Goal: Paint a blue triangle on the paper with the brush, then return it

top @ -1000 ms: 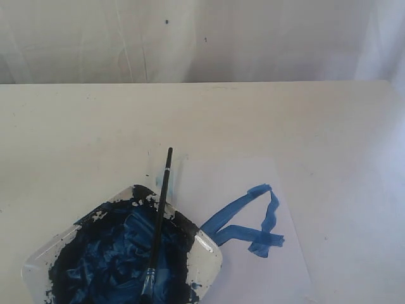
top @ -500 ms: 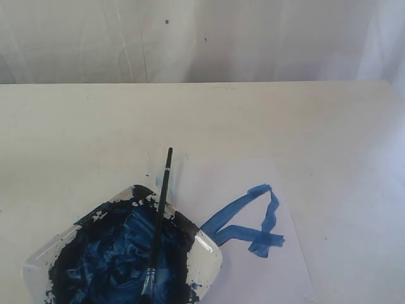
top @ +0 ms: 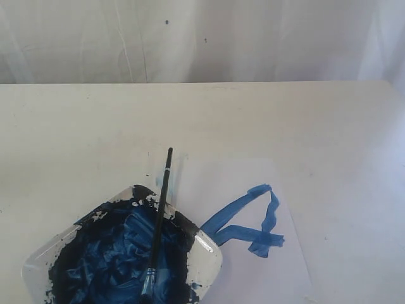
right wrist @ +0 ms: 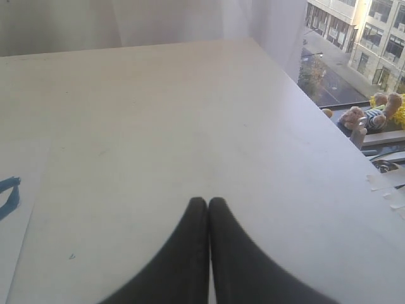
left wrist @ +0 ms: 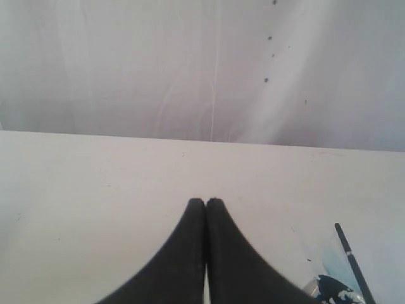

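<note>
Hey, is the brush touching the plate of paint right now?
Touching. The exterior view shows the brush lying across the plate, bristles in the blue paint, handle crossing the rim.

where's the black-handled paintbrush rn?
Exterior view, lower left of centre: the long black-handled paintbrush lies across the paint-smeared white square plate, bristles in the blue paint, handle tip jutting past its rim, just left of the white paper sheet.

Mid-blue triangle (top: 247,233) on white paper (top: 253,272), lower right; black brush (top: 159,215); dark blue paint (top: 107,259) smeared over white plate (top: 205,250), lower left; cream table (top: 95,126).
</note>
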Motion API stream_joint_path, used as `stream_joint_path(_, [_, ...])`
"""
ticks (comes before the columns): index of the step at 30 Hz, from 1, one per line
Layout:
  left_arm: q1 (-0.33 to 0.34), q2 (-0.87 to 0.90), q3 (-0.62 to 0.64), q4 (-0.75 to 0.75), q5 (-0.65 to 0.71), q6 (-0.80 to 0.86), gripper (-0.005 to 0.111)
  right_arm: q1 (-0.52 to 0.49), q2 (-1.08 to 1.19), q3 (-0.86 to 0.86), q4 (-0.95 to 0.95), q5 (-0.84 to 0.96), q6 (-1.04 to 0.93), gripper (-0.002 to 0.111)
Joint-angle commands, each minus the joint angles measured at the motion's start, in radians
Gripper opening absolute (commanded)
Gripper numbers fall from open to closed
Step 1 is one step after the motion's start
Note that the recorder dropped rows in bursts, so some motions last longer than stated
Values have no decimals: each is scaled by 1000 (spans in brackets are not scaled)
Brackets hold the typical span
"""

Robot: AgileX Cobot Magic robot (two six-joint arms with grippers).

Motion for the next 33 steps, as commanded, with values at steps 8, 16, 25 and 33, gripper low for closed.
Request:
stream_joint_path(8, [20,-21,213,-30,-165,-38,0,-3,-6,2,0,-6,-3,0])
stream_joint_path(16, [20,-21,337,-232,-139,206,0,-3,-6,2,0,-6,-3,0])
stream_joint_path(25, [20,-21,371,-590,-94,729,0,-3,-6,2,0,-6,-3,0])
stream_joint_path(33, [30,-34,371,-575,-21,742,0,-3,-6,2,0,-6,-3,0])
